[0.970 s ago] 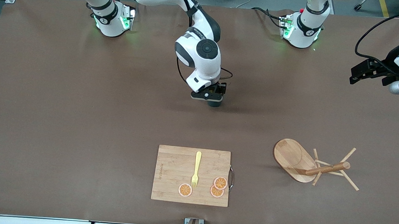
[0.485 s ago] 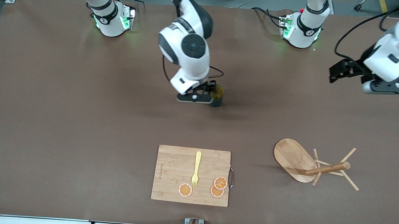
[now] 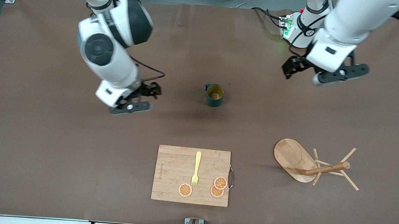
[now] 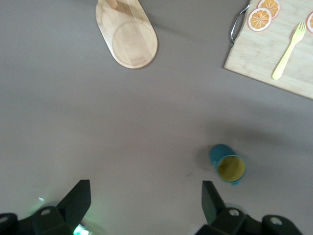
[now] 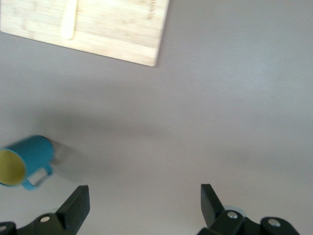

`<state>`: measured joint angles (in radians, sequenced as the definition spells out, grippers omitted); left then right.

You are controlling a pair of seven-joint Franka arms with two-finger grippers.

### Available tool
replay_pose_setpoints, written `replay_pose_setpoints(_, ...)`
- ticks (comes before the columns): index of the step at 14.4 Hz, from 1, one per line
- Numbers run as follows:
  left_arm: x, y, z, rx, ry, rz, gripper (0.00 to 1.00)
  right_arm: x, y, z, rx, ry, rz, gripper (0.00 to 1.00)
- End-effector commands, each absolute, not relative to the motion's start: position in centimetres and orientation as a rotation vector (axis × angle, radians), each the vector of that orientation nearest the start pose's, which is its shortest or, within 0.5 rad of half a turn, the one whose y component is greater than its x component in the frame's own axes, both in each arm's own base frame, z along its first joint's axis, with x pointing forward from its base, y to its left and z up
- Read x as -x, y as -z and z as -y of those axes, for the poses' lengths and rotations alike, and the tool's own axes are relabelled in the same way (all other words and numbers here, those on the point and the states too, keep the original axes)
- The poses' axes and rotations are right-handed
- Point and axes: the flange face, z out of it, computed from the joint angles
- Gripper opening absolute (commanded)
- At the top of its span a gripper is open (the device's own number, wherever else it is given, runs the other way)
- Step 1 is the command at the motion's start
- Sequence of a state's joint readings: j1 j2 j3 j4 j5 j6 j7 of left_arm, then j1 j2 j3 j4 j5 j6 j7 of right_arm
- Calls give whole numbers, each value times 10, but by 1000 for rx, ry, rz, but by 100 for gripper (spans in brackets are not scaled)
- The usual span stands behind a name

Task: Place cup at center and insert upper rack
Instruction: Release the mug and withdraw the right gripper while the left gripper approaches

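Rack is your main risk

Worktop (image 3: 42,150) first: it is wide and mostly bare, so nothing crowds either arm, but it gives a tipped thing nothing to brace against.

Board (image 3: 191,175), nearest the front camera, carries a fork (image 3: 196,169) and orange slices (image 3: 218,187). It lies beside the rack toward the right arm's end; a wide sweep low over it could scatter them.

Rack (image 3: 306,164) stands upright toward the left arm's end, nearer the camera than the cup, its oval base flat on the worktop and its post and pegs standing up above it. Judge this the hard part: the post is round and the pegs are thin, so a pinch there may roll or twist it, and a grip on a peg could lever it or snap it. Lifted off balance, the heavy base may swing.

Cup (image 3: 214,94) stands upright about mid-worktop, free of both arms, so the placing looks done. Bring the rack across too low and its pegs or base could knock the cup over.

Left gripper (image 3: 323,72) hovers over bare worktop near its own base, jaws spread wide and empty; the rack's base shows in its wrist view, well apart. Right gripper (image 3: 140,99) hangs over bare worktop beside the cup toward its own end, jaws likewise released and holding nothing.
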<state>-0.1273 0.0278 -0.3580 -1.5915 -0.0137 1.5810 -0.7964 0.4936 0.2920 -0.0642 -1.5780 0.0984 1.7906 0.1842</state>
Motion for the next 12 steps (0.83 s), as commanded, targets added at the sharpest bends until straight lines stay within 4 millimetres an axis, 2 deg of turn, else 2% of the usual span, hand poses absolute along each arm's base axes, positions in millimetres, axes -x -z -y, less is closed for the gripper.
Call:
replay_pose_setpoints(1,-485,-569,312,3063,-42,643,100,-586,-478,-206,3035,-173,435,100)
replay_pose_setpoints(4,-455,-523,390,2951,72,634,100,-602,-488,-124,3002,-180,518,100)
replay_pose_setpoints(7,-429,-471,458,2915,126,783,100,-611,-498,-51,2999,-195,468,100)
replay_pose_setpoints(8,-425,-455,473,2901,165,842,100,-612,-503,-34,3009,-195,436,100)
replay_pose_setpoints(10,-400,-418,510,2858,237,900,100,-613,-513,4,3018,-192,339,100)
replay_pose_setpoints(11,-390,-400,526,2835,254,931,100,-613,-518,15,3023,-185,311,100)
replay_pose_setpoints(12,-370,-381,545,2804,277,982,100,-612,-524,23,3025,-191,290,100)
